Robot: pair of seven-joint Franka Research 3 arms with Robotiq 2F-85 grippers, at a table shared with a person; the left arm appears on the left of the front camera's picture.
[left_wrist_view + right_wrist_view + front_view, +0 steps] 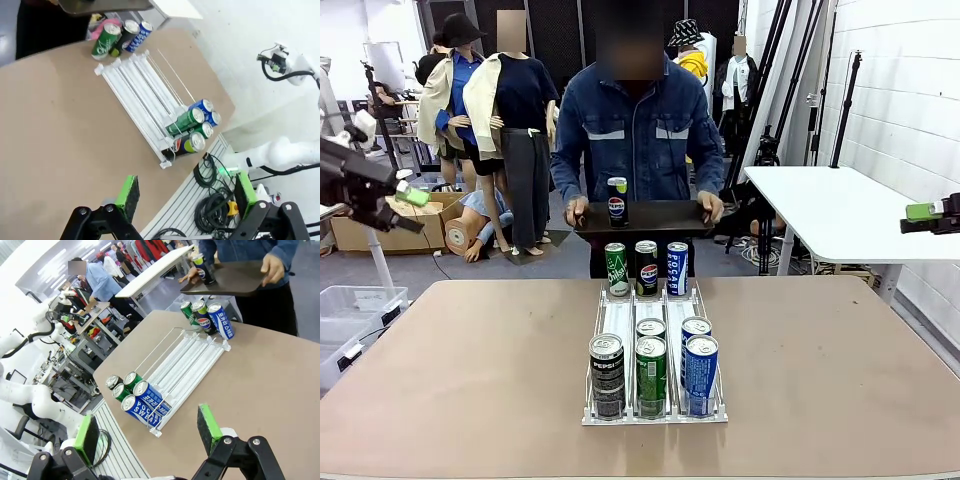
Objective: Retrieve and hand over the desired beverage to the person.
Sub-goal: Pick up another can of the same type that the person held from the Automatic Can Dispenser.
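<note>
The black Pepsi can point(607, 375), likely the wanted drink, stands upright in the rack's point(617, 318) leftmost lane, beside a green can point(651, 374). The left gripper point(410, 208), fingers spread and empty, hangs at its 10 o'clock, seemingly nearer than the right gripper point(920, 218), likewise spread, at 2 o'clock. The person point(638, 130) holds a tray point(660, 215) at 12 o'clock.

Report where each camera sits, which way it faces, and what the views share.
Front: between the arms, facing across the table at the person holding a tray.
Left wrist: behind the open left pincer, looking down on the can rack.
Right wrist: behind the open right pincer, facing rack and person.
Shared: rack, tray.
</note>
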